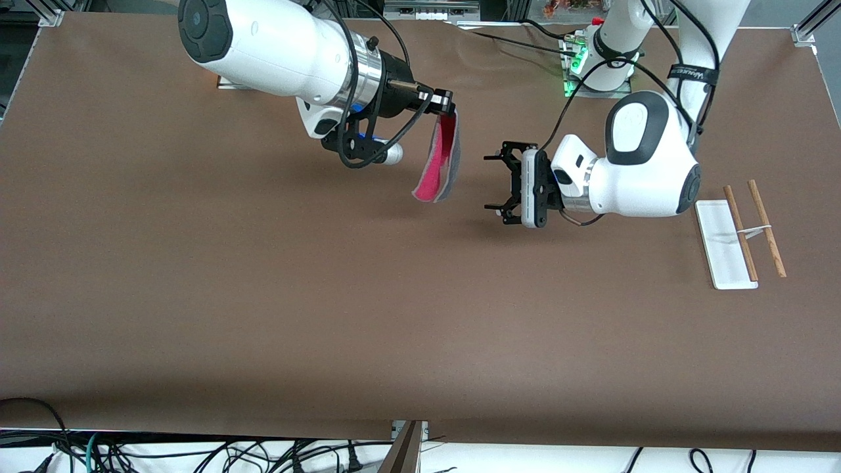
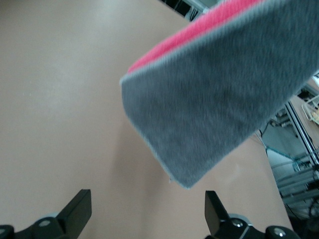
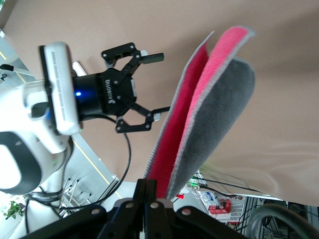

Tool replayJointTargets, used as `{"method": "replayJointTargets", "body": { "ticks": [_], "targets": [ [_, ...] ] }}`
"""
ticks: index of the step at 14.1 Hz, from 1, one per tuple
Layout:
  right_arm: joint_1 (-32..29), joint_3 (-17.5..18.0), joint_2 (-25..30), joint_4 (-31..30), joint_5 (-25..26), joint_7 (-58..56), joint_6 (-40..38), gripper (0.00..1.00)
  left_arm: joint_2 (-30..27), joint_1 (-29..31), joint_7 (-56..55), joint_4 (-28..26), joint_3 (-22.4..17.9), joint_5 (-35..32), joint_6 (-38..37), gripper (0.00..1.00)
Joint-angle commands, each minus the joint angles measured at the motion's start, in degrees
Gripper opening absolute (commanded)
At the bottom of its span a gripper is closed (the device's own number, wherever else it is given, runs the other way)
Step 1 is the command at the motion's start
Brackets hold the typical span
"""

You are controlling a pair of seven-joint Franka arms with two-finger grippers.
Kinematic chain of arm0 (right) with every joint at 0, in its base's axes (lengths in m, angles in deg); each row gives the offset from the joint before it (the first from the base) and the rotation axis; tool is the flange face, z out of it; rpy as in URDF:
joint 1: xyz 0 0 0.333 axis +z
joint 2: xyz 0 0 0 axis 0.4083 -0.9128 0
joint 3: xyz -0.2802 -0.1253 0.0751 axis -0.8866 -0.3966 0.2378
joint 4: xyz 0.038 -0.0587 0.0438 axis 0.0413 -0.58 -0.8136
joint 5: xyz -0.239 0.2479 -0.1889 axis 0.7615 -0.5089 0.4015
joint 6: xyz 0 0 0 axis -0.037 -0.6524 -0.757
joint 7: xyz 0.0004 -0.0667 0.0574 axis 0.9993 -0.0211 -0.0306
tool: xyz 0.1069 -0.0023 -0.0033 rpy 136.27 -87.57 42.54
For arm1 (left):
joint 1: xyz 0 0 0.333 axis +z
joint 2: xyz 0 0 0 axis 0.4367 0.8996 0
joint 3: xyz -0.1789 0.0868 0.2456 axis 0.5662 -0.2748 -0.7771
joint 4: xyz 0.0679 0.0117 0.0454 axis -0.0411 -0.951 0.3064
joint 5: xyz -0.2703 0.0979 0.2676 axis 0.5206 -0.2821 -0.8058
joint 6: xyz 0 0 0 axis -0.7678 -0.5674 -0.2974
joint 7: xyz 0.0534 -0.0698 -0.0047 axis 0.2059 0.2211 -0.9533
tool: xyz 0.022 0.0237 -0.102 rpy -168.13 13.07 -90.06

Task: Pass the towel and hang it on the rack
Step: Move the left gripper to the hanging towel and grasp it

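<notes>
Brown matte covering spreads flat over the whole bench [image 1: 263, 295], with one low wrinkle near the arm bases and a tangle of black cables hanging below its camera-side edge.

One towel [image 1: 441, 161] hangs in the air over the middle of the bench, pinched at its upper end by the right gripper [image 1: 445, 104], whose jaws are clenched on the fabric. It is a soft, fuzzy cloth folded lengthwise: the right wrist view shows two bright pink-red inner faces and a dark grey outer face, each bordered with pale stitching. Its free lower corner is rounded.

The left gripper [image 1: 494, 184] hovers just beside the towel, toward the left arm's end of the bench, apart from the cloth. Its two thin black fingers [image 2: 76, 211] are spread wide and released, with the grey face of the towel in front of them in the left wrist view.

One rack [image 1: 739, 236] sits near the left arm's end of the bench: a flat white rectangular base plate, two slim brown wooden rods, and a small white crosspiece joining them.
</notes>
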Motion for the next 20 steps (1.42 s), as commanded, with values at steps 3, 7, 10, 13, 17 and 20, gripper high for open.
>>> {"method": "replayJointTargets", "body": {
  "ticks": [3,7,10,13,17,20],
  "targets": [
    [0.4,0.0,0.4,0.2,1.1,1.2,-0.3,0.00,-2.2,-0.4,13.9,-9.8,0.9,14.9,4.6,1.00],
    [0.4,-0.1,0.4,0.2,1.1,1.2,-0.3,0.00,-1.6,-1.9,25.2,-15.6,3.3,26.3,9.7,1.00],
    [0.4,-0.1,0.4,0.2,1.1,1.2,-0.4,0.00,-2.1,-1.5,27.7,-17.9,3.9,28.3,9.9,0.99],
    [0.4,-0.1,0.4,0.2,1.1,1.2,-0.4,0.00,-2.3,-1.2,27.9,-17.9,4.3,30.0,9.4,0.99],
    [0.4,-0.2,0.4,0.2,1.1,1.2,-0.4,0.00,-2.4,-1.7,32.9,-20.4,5.3,36.4,7.2,0.99],
    [0.4,-0.2,0.4,0.2,1.1,1.2,-0.4,0.00,-2.5,-1.6,33.2,-20.4,6.3,37.3,7.2,0.68]
  ]
}}
